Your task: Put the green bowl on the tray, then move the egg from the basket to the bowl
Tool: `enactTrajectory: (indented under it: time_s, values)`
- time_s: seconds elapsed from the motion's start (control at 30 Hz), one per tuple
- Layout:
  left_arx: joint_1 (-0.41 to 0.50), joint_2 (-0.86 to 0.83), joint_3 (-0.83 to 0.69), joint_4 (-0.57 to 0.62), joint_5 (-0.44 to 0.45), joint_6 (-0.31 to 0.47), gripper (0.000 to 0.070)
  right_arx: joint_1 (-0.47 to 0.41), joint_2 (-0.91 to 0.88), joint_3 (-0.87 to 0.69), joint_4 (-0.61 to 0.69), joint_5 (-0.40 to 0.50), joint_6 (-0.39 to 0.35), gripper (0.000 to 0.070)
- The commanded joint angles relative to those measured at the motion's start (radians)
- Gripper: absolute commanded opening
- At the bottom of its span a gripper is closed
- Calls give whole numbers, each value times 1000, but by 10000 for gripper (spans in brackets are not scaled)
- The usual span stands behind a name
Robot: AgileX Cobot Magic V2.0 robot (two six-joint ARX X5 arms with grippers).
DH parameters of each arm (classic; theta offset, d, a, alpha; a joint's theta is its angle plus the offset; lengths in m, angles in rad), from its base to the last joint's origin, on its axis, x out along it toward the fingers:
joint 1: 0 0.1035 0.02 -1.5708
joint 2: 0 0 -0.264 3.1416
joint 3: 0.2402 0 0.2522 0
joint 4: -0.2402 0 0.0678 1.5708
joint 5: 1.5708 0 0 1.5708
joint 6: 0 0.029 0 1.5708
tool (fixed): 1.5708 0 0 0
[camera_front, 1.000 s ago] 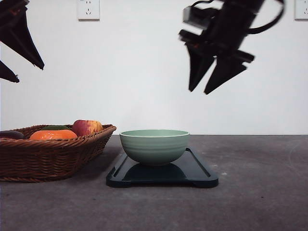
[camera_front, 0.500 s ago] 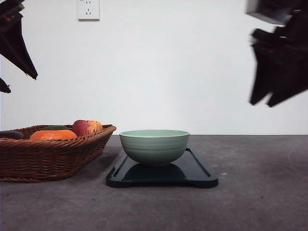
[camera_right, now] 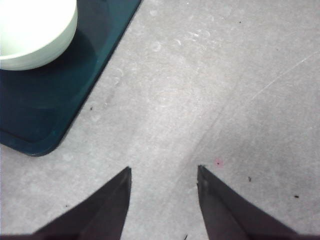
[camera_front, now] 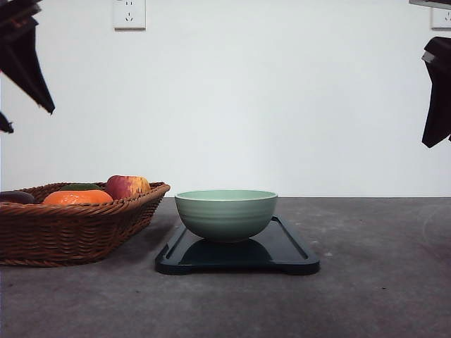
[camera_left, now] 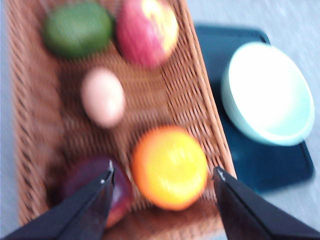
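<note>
Now that the right gripper point(camera_front: 438, 105) has swung from above the bowl to the far right edge of the front view, fingers apart and empty over bare surface point(camera_right: 210, 100), the first step looks finished: the green bowl point(camera_front: 226, 213) sits upright on the tray point(camera_front: 289, 257), just beside the basket point(camera_front: 42, 239). Meanwhile the left gripper point(camera_left: 162, 180) hangs over the basket, jaws spread wide and holding nothing. The egg point(camera_left: 103, 97) lies among the fruit in the basket, so picking it up likely comes next.
</note>
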Motion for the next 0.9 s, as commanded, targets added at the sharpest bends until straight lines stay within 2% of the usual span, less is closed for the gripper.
enactTrajectory:
  time_s: [0.0, 0.3, 0.5, 0.87]
  values:
    - [-5, 47, 50, -15, -30, 7, 396, 3, 8, 4, 9, 3, -12, 260]
    - [-51, 332, 305, -162, -173, 57, 396, 3, 8, 2, 9, 4, -25, 260]
    - [-74, 508, 438, -166, -181, 68, 398, 4, 8, -9, 10, 3, -27, 260]
    - [-80, 697, 489, -160, -266, 100, 448, 4, 8, -9, 9, 3, -28, 260]
